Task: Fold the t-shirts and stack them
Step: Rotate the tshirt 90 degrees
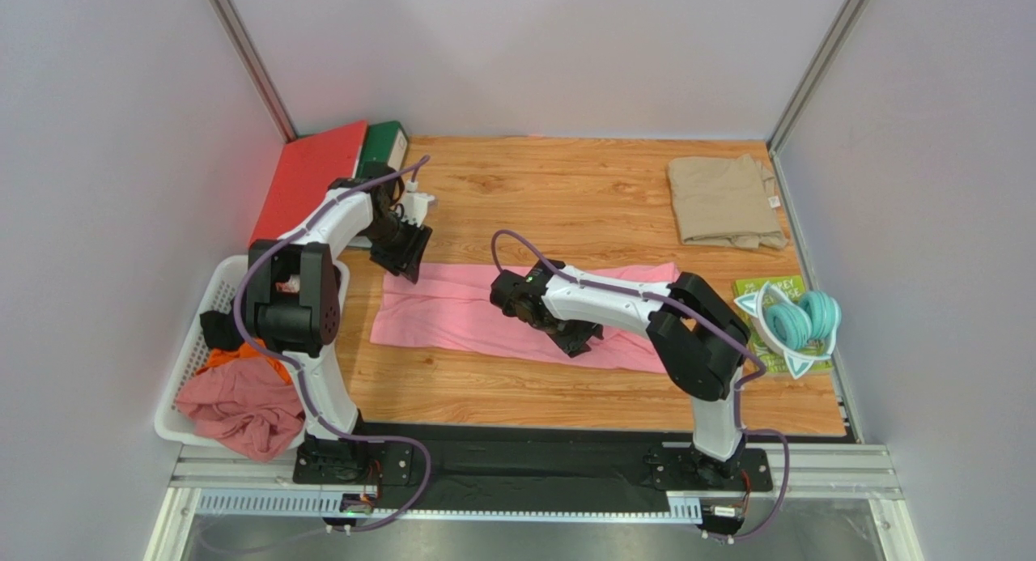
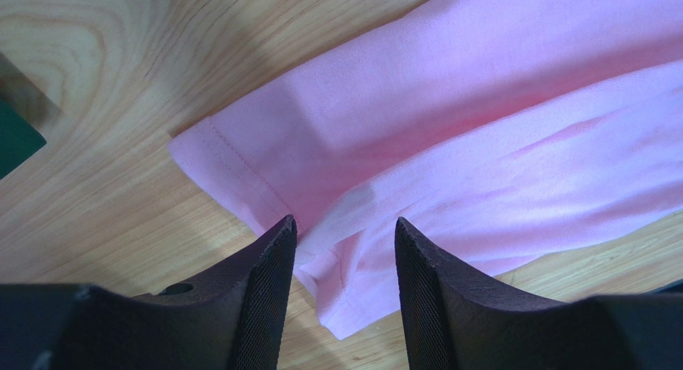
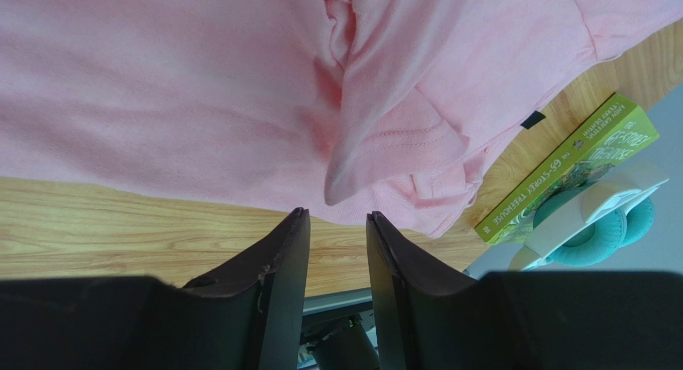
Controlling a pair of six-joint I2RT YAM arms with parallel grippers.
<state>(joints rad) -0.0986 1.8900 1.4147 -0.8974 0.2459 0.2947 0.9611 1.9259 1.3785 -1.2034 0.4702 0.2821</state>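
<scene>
Two tees on the tabletop (image 1: 584, 185): one pink tee (image 1: 462, 306), one khaki tee (image 1: 724, 200). The pink tee lies mid-tabletop as a long flat strip, long axis left-right. Its stitched hem end points left and its neck label (image 3: 533, 119) end points right. The khaki tee sits folded in the far right corner, well apart. Left tool (image 2: 345, 230) is half open over the strip's left end, gripping nothing. Right tool (image 3: 337, 214) is parted a little at the strip's near edge, nothing between its fingers.
</scene>
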